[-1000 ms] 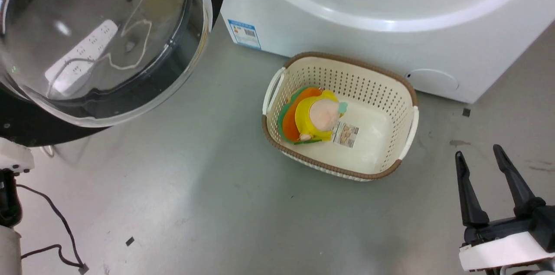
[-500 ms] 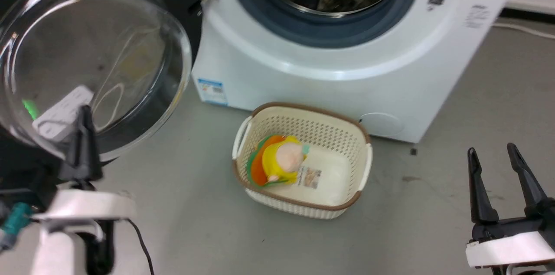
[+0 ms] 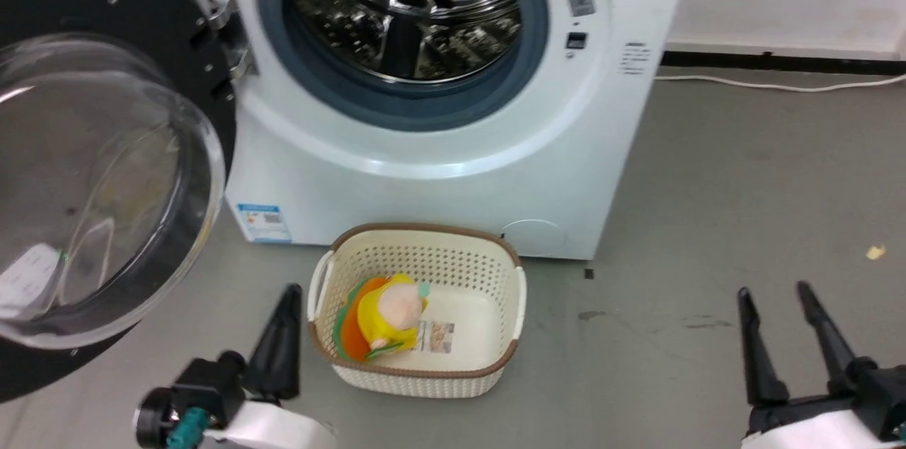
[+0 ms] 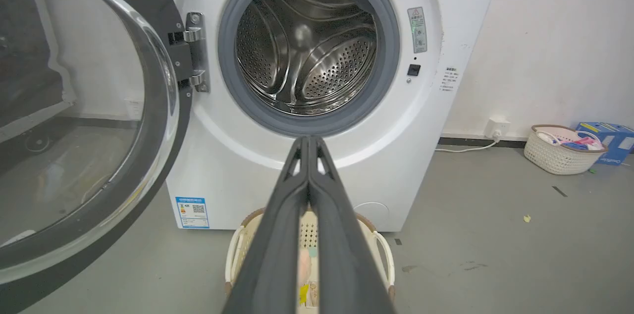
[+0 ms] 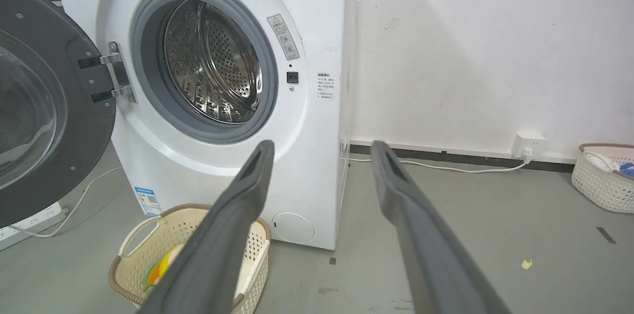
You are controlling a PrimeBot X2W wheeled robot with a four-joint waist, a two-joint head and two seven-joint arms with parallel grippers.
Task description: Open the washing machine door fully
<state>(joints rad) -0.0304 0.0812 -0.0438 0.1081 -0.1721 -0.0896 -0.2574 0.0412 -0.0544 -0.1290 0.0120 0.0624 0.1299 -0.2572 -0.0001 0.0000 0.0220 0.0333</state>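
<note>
Up tilts the head view, so the washing machine [image 3: 439, 180] now shows more of its drum [image 3: 410, 10], and the left hand [image 3: 289, 293] that crossed the door's glass half a second ago is off it now. It sits low, just left of the cream basket [image 3: 425, 229]. Look at it in its own wrist view: the left hand [image 4: 308, 139] has both fingers pressed flat together, nothing between them, touching nothing, aimed straight at the lower edge of the grey seal.

Over on the other side, the right hand [image 3: 773, 291] hangs above bare floor [image 3: 708, 187], well apart from the machine. Its fingers are spread wide and empty, and the right wrist view confirms it: the right hand [image 5: 321, 145] has a big gap between them, with wall and floor showing through.

Now the washing machine door [image 3: 99, 180]. It's swung out wide to the machine's left and stands upright on its metal hinge [image 3: 226, 24] at the left rim of the opening. Its inner face looks out into the room, with the clear glass bowl bulging towards the robot. It fills the left side of the left wrist view [image 4: 84, 121], and in the right wrist view [image 5: 34, 106] the black disc lies nearly in line with the machine's front.

Down in the basket, a yellow and orange soft toy [image 3: 389, 311] lies at the left end.
</note>
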